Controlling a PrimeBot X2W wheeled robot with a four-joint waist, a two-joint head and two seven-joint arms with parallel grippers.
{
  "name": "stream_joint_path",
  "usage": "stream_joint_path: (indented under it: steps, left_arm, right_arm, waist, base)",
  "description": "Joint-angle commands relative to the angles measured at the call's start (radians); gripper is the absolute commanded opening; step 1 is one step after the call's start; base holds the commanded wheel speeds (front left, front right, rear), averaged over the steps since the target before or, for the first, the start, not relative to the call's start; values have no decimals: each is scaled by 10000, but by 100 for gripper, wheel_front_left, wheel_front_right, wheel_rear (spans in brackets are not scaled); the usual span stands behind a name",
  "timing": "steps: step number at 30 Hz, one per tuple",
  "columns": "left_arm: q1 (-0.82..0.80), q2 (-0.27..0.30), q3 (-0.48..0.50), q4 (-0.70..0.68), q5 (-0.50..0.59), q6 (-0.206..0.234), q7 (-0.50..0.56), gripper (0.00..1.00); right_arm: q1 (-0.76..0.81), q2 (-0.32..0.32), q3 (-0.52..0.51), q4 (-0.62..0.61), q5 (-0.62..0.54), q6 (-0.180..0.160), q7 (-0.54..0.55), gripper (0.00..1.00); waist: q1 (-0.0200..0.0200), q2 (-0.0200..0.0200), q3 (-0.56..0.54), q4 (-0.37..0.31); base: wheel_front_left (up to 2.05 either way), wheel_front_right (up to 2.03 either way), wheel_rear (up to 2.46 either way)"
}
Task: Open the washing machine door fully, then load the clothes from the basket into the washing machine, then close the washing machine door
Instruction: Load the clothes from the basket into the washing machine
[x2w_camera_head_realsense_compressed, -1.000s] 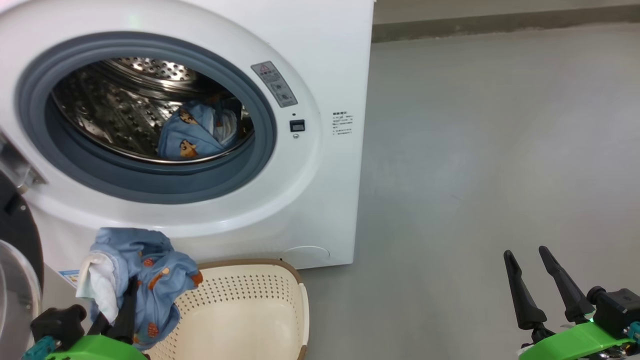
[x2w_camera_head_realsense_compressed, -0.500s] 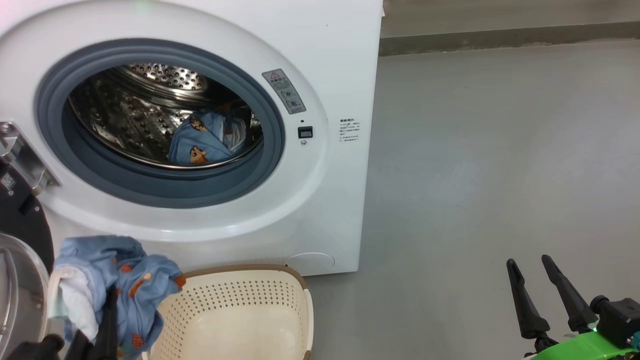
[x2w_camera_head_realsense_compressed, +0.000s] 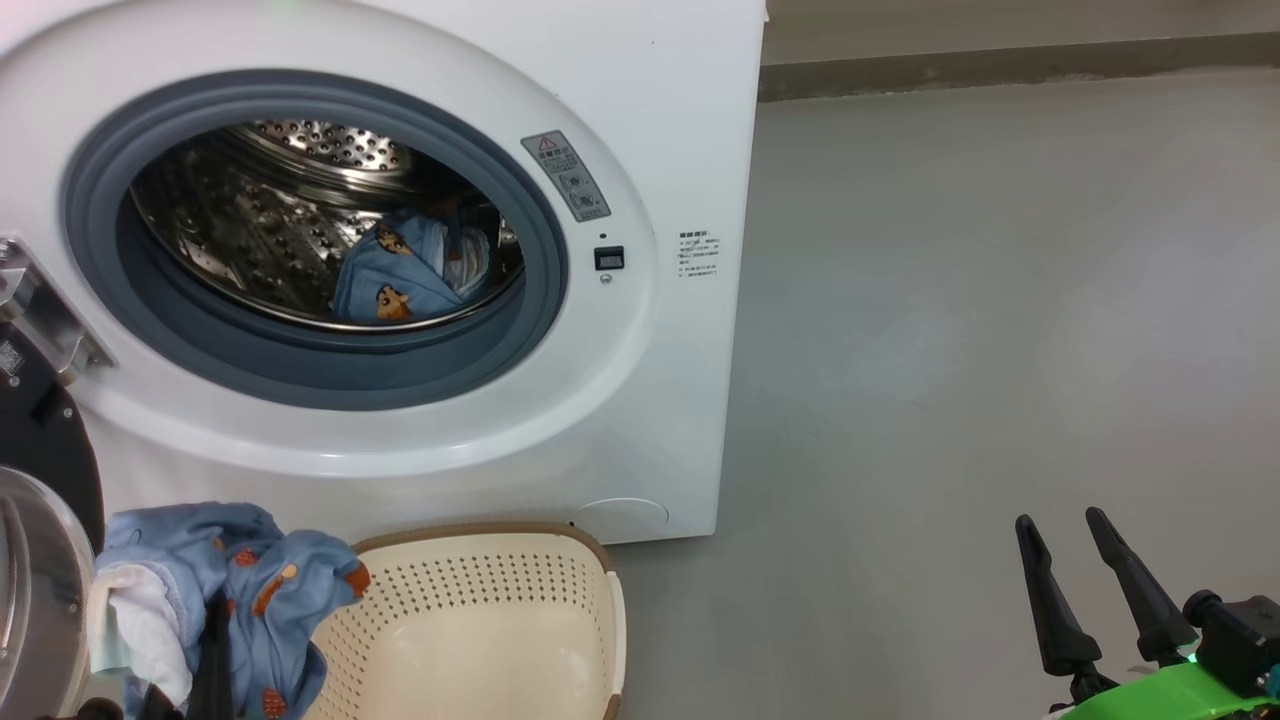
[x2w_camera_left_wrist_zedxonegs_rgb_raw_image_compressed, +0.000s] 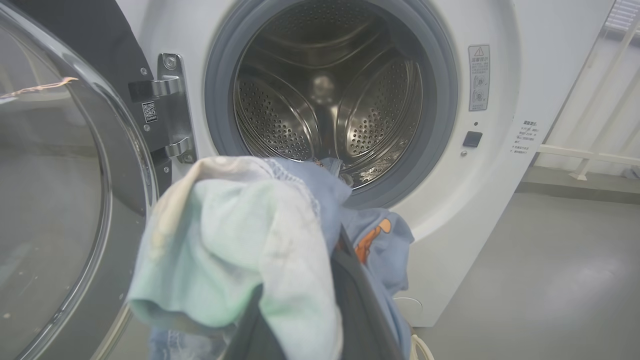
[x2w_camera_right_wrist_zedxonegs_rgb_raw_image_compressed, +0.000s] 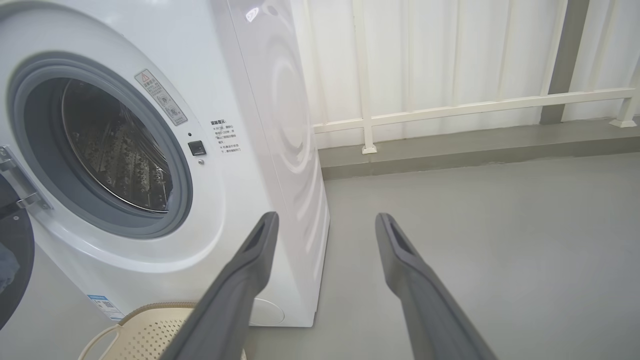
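One bundle of the clothes (x2w_camera_head_realsense_compressed: 235, 600) clamped between the dark fingers of the left end effector (x2w_camera_head_realsense_compressed: 212, 645), up in the air before the washing machine (x2w_camera_head_realsense_compressed: 660, 130), low and to the left of its round opening. Light blue with orange-brown figures, a cream and white part hanging on the left side, folds draped over the fingers. Second bundle (x2w_camera_head_realsense_compressed: 410, 275) inside the washing machine, lying at the bottom front of the steel drum (x2w_camera_head_realsense_compressed: 250, 230), just behind the grey gasket (x2w_camera_head_realsense_compressed: 300, 365). Basket (x2w_camera_head_realsense_compressed: 480, 610) on the floor (x2w_camera_head_realsense_compressed: 950, 300) close against the washing machine's front, below the opening, pale bottom showing bare. Held bundle just beside its left rim; touching or not, cannot tell. Washing machine door (x2w_camera_head_realsense_compressed: 45, 450) swung wide open at the washing machine's left, hung on a metal hinge (x2w_camera_head_realsense_compressed: 45, 320), glass bowl bulging toward the held bundle. Right end effector (x2w_camera_head_realsense_compressed: 1058, 517) well to the right of the washing machine, low over bare floor, fingers apart, gripping nothing. From the right wrist, a white railing (x2w_camera_right_wrist_zedxonegs_rgb_raw_image_compressed: 450, 107) past the washing machine's right side.
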Motion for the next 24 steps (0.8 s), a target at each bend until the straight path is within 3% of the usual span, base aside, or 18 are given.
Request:
stream_joint_path:
  steps: [1, 11, 24]
  left_arm:
    - [-418, 175, 402, -177, -45, 1, -108, 0]
    - [-1549, 288, 232, 46, -224, -2, -109, 0]
    - [-4723, 723, 255, 961, -348, -3, -109, 0]
  right_arm:
    - [-58, -173, 121, -276, 27, 46, -82, 100]
    - [-557, -57, 132, -395, -9, 46, -82, 100]
    - [-1946, 170, 127, -548, -118, 46, -82, 100]
  waist:
    - [0, -1, 56, -30]
    - [0, -1, 1090, -210]
    - [0, -1, 3140, -553]
  base:
    - [0, 0, 0]
    - [0, 0, 0]
    - [0, 0, 0]
